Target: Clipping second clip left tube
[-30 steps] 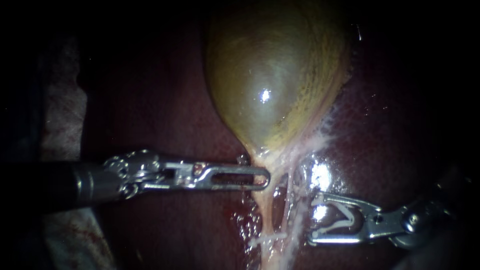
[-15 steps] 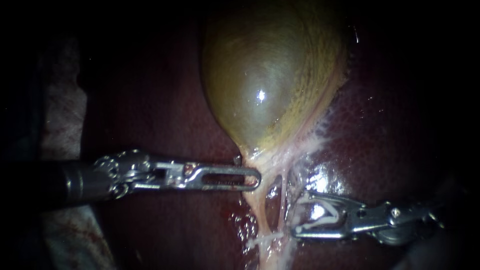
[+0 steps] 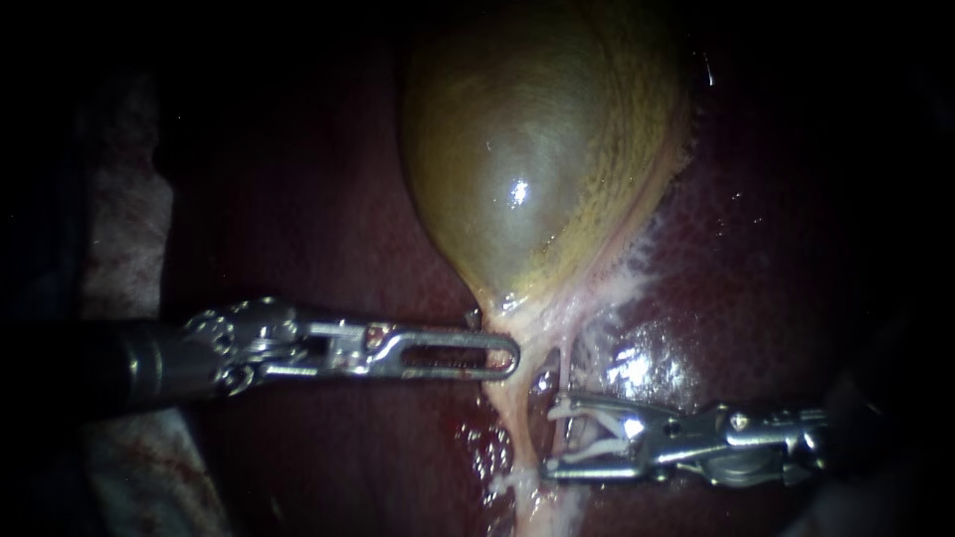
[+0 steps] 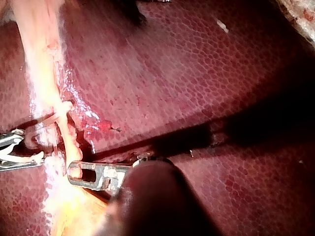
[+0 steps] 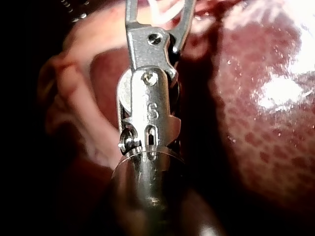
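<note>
The olive gallbladder (image 3: 527, 169) narrows to a neck that splits into two pale tubes. My left instrument (image 3: 497, 356) lies level with its slotted jaws shut on the neck and draws it left; it also shows in the left wrist view (image 4: 76, 172). My right instrument (image 3: 550, 438) stands with its jaws open and a white clip (image 3: 607, 430) loaded between them. They straddle the thin right tube (image 3: 567, 383), and their tips reach the edge of the thicker left tube (image 3: 519, 428). A whitish band (image 3: 517, 479), seemingly a clip, crosses the tubes just below. The right wrist view shows the open jaws (image 5: 160, 7).
Dark red liver (image 3: 776, 298) surrounds the gallbladder, with a wet glint (image 3: 637, 363) just above the right instrument. A pale blood-stained cloth (image 3: 124, 249) lies at the far left. Whitish frayed tissue (image 3: 637, 268) runs along the gallbladder's right border.
My right instrument has moved left across the liver, and its open jaws have come around the right tube. My left instrument drew the neck slightly left, then held still.
</note>
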You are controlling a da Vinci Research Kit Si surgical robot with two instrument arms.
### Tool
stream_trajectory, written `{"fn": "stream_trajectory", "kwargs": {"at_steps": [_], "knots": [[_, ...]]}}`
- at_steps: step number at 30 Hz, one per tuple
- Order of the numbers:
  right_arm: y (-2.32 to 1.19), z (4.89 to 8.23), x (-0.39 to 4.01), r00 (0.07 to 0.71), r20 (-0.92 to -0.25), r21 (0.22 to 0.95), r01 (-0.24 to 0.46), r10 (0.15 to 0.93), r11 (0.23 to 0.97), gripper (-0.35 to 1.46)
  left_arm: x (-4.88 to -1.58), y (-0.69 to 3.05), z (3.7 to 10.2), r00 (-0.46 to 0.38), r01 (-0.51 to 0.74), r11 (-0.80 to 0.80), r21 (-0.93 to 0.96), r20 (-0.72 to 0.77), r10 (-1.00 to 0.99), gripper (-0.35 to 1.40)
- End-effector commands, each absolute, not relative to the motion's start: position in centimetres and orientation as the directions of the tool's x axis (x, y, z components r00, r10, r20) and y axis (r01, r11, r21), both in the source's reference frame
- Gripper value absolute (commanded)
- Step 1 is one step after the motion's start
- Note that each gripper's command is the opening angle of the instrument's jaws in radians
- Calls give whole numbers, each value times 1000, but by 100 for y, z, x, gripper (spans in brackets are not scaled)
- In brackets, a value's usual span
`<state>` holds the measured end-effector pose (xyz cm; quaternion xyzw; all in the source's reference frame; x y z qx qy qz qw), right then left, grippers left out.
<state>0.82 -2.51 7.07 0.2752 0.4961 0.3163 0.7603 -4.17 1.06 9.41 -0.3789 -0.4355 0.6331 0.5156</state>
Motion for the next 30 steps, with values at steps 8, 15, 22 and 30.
{"fn": "stream_trajectory", "kwargs": {"at_steps": [8,15,22,30], "knots": [[-260,736,85,329,-565,734,-220,757,643,53,-417,107,938,-180,-323,-87,-943,-29,983,-35],[-263,749,86,338,-556,735,-227,760,639,53,-419,107,934,-179,-323,-84,-943,-26,983,-35],[-263,752,88,340,-556,734,-228,759,640,53,-421,106,932,-178,-324,-83,-942,-25,984,-35],[-271,760,99,353,-538,741,-235,765,630,53,-422,106,932,-178,-324,-83,-942,-25,984,-35]]}}
